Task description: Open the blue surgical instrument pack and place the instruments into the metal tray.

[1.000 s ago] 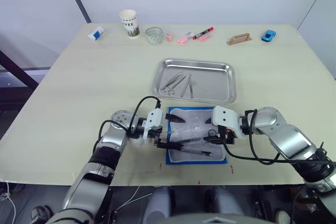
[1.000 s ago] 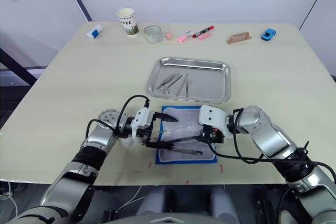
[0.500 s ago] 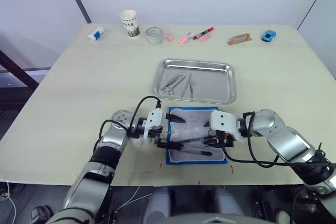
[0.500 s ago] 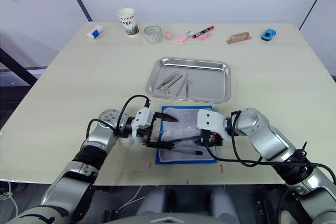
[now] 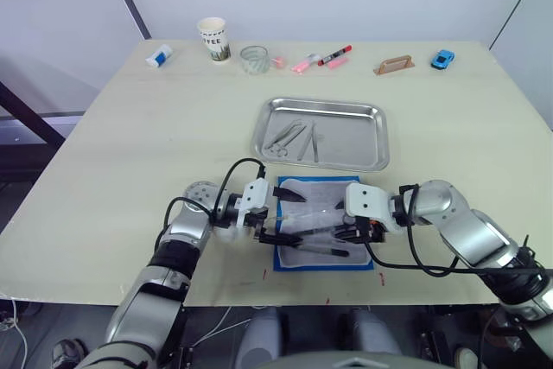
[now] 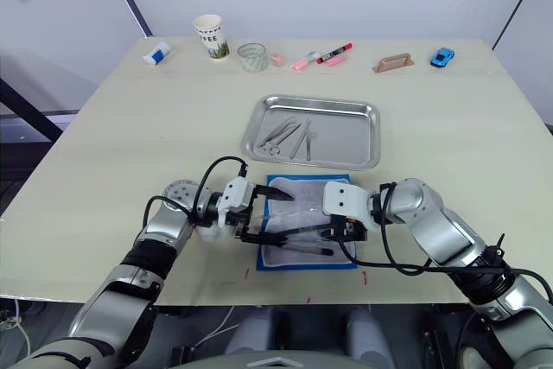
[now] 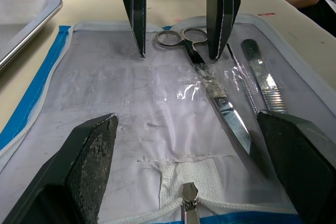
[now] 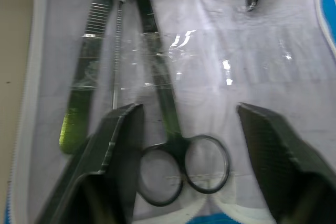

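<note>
The blue surgical instrument pack (image 5: 320,202) lies open near the table's front edge, its pale lining facing up. Inside it lie ring-handled scissors (image 7: 220,103) and flat tweezers (image 7: 261,80). My left gripper (image 5: 289,216) stands open at the pack's left side, one finger on each side of the lining. My right gripper (image 5: 344,220) is open at the pack's right side, its fingers straddling the scissors' (image 8: 163,103) ring handles without closing on them. Just beyond the pack sits the metal tray (image 5: 356,141), with several instruments (image 5: 294,136) in its left half.
Along the far edge stand a paper cup (image 5: 212,38), a glass jar (image 5: 253,59), pink and red markers (image 5: 321,58), a wooden handle (image 5: 394,64), a blue toy car (image 5: 442,59) and a small white-and-blue item (image 5: 158,55).
My right gripper slid a little to the left, closer over the scissors' rings, and has held still since. The left gripper and the pack have not moved.
</note>
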Available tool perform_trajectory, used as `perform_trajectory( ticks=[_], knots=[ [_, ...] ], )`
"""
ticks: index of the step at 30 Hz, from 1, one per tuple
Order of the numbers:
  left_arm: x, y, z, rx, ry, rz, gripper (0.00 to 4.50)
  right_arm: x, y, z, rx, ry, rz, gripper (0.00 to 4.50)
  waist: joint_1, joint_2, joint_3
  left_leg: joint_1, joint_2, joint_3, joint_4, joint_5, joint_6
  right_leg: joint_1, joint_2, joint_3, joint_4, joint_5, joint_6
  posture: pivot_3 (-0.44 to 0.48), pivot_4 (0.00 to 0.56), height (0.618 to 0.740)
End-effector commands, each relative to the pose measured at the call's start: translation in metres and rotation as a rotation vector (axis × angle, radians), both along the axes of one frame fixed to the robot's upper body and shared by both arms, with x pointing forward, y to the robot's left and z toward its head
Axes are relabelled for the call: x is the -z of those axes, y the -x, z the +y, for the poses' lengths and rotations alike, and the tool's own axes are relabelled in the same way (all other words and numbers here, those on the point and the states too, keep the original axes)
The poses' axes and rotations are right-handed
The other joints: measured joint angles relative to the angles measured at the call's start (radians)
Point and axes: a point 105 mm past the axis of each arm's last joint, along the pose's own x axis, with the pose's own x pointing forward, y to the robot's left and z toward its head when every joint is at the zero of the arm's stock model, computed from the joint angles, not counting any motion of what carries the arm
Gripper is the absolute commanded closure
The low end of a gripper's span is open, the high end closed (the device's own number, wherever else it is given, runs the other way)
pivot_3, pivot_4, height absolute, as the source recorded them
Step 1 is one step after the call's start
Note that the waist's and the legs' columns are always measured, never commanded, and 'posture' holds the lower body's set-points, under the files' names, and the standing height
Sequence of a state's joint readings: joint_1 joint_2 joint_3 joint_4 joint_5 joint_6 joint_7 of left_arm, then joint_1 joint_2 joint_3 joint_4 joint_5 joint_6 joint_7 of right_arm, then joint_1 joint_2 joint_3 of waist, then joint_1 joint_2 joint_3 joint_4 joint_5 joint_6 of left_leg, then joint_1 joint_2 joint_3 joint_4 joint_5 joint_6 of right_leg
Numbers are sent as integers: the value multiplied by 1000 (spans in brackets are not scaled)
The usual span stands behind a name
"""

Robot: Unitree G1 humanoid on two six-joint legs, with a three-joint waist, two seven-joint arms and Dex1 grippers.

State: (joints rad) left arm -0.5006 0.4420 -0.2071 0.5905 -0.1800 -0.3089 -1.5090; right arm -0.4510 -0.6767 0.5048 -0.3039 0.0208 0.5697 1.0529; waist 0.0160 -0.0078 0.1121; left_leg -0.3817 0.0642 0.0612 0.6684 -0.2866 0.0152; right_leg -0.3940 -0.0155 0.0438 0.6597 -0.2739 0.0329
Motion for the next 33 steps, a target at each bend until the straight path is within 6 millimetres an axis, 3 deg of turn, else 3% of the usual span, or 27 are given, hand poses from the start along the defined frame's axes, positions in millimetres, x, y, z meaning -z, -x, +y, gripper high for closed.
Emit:
perform_trajectory(
  ticks=[1, 16, 33],
  knots=[
    [30, 14, -1, 12, -58, 114, 0, -1, 1, -1, -1, 14, -12, 3008, 0, 0, 0, 0, 0, 0, 0, 0, 0, 0, 0, 0, 0, 0, 0, 0, 150, 740],
    [29, 14, -3, 18, -55, 113, 0, 1, 7, -1, -23, 27, -2, 3008, 0, 0, 0, 0, 0, 0, 0, 0, 0, 0, 0, 0, 0, 0, 0, 0, 150, 740],
    [31, 17, -5, 26, -56, 113, 0, 28, 7, -11, -2, 90, 66, 3008, 0, 1, -3, 1, 0, -1, 0, 0, 0, 2, 0, -1, -1, 0, 0, 0, 150, 740]
  ],
)
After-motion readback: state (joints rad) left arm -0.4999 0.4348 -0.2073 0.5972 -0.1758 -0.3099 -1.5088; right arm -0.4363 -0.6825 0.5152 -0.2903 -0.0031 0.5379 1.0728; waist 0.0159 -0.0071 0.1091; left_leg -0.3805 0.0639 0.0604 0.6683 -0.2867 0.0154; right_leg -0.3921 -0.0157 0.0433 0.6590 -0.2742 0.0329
